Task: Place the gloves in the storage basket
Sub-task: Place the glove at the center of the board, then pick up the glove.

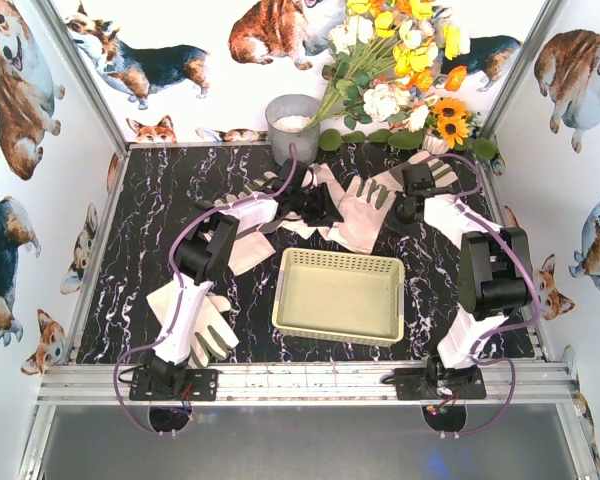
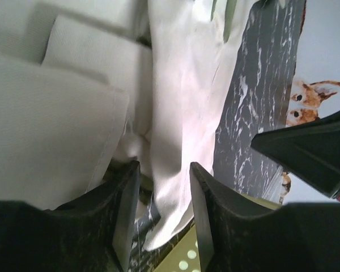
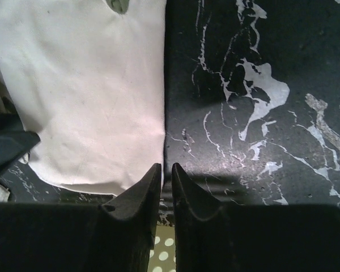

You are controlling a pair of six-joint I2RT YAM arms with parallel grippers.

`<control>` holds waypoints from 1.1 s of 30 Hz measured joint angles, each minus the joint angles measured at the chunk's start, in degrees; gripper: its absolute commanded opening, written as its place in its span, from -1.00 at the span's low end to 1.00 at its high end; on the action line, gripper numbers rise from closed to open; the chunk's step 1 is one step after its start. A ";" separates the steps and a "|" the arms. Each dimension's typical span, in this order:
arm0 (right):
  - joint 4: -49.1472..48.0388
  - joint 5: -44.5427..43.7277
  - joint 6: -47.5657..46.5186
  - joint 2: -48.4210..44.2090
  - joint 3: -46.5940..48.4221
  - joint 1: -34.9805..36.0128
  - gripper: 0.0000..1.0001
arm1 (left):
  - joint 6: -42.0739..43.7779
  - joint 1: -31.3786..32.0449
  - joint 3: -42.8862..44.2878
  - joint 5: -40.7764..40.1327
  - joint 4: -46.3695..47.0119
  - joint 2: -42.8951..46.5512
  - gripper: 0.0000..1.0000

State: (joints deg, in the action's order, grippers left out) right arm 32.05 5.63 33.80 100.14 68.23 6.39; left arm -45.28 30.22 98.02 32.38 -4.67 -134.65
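The pale yellow storage basket [image 1: 298, 300] sits at the table's middle with nothing in it; its perforated rim shows in both wrist views [image 2: 187, 258] [image 3: 164, 255]. Several white gloves [image 1: 365, 215] lie spread behind it, and one more glove [image 1: 212, 338] lies near the left arm's base. My left gripper [image 1: 330, 212] [image 2: 164, 165] is low over the pile, its jaws apart with a glove's white cuff [image 2: 175, 113] hanging between them. My right gripper [image 1: 408, 212] [image 3: 166, 165] is at a glove's edge [image 3: 85, 85], its fingertips nearly together with the glove's corner between them.
A grey metal bucket [image 1: 292, 125] stands at the back, with a bunch of artificial flowers [image 1: 400, 70] to its right. Corgi-print walls close in the left, right and back of the dark marbled tabletop [image 1: 150, 250].
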 measured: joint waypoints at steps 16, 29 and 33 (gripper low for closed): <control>1.51 1.73 -1.81 -6.58 -5.88 -4.59 -0.65 | -9.49 2.25 6.88 2.36 9.92 -7.93 -0.35; 5.95 3.61 -3.80 -20.02 -6.21 -9.81 -0.20 | -14.69 4.87 4.79 1.51 16.65 -7.15 -1.00; 6.99 5.25 -5.29 -23.82 -6.16 -11.47 0.14 | -15.45 4.96 -0.90 -0.48 17.66 -1.31 -1.00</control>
State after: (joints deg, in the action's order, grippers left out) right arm 39.05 10.87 28.51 76.31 62.06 -5.08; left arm -60.73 35.18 97.12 31.90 12.99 -135.96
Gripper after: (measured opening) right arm 0.457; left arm 0.013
